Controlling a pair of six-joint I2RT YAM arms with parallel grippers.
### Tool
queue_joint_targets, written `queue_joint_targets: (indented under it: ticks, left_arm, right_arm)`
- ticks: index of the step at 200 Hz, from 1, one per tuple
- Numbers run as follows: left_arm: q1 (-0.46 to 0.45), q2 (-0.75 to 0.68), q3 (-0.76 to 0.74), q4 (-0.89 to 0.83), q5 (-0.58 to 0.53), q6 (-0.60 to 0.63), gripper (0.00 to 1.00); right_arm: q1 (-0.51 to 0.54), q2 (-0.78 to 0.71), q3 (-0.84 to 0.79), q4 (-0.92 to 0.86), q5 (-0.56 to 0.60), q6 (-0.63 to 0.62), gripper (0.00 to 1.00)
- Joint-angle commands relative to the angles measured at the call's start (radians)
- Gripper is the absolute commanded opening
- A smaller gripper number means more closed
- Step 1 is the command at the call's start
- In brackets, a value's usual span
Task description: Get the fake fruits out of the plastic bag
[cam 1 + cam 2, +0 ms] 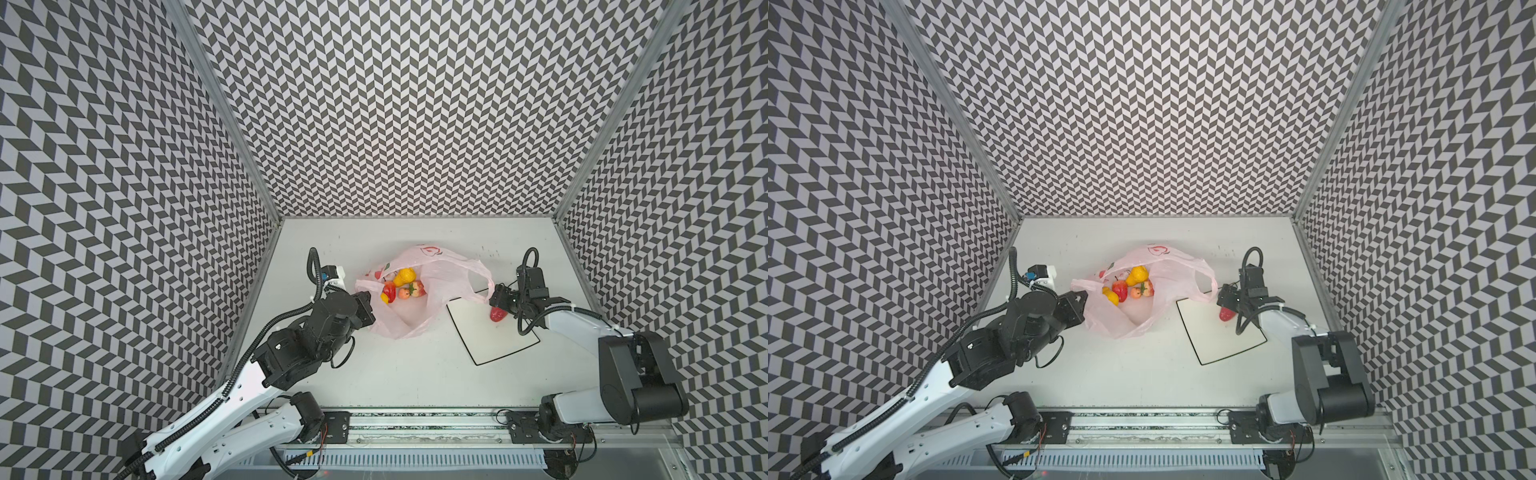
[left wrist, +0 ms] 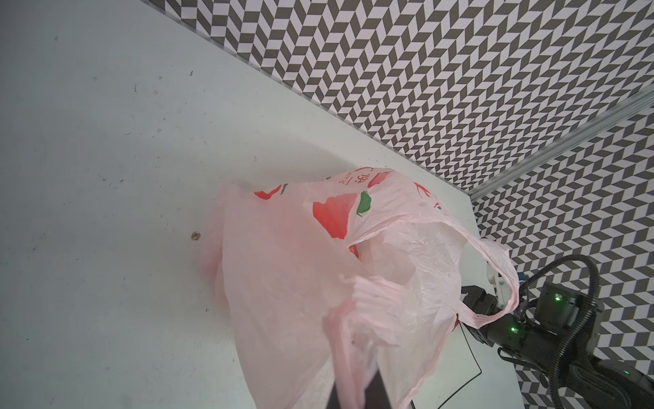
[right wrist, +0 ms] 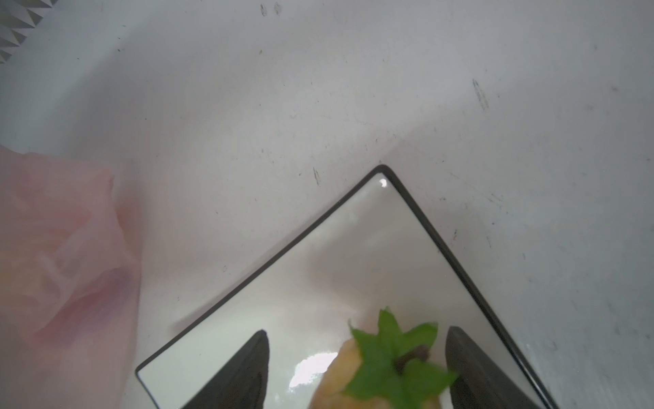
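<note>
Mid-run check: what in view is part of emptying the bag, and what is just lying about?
In the job: plastic bag, held by the shut left gripper; fake fruits inside it; strawberry at the open right gripper, on the white bordered sheet, seemingly the drop spot.
Just there: table; patterned walls.

A white square board (image 1: 490, 338) with a thin black border lies flat on the counter (image 1: 415, 374); grey scuff marks (image 3: 479, 94) fleck the counter near the board's corner; chevron-patterned walls (image 1: 415, 104) rise behind and beside the board; a metal rail (image 1: 415, 420) runs in front of it.
</note>
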Motion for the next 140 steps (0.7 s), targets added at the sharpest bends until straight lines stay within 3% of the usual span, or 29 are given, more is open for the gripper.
queue_joint_targets:
  ticks: [1,43,76,115,140]
  left_arm:
    - [0.006,-0.001,-0.006,0.018,-0.007,0.013,0.0]
    - [0.008,-0.009,-0.024,0.023,-0.007,0.007,0.0]
    - [0.009,-0.019,-0.034,0.01,-0.003,0.0,0.0]
    - [0.011,-0.032,-0.031,-0.037,-0.005,-0.015,0.0]
    - [0.011,-0.032,-0.013,-0.092,-0.026,-0.049,0.0]
  right_arm:
    - [-0.001,-0.136,0.065,-0.047,0.038,0.003,0.78]
    - [0.04,-0.372,0.176,-0.123,0.014,-0.033,0.68]
    - [0.319,-0.446,0.229,-0.032,0.055,-0.078,0.62]
    - [0.654,-0.29,0.263,0.12,0.058,-0.136,0.57]
    - [0.764,-0.078,0.34,0.158,0.056,-0.146,0.57]
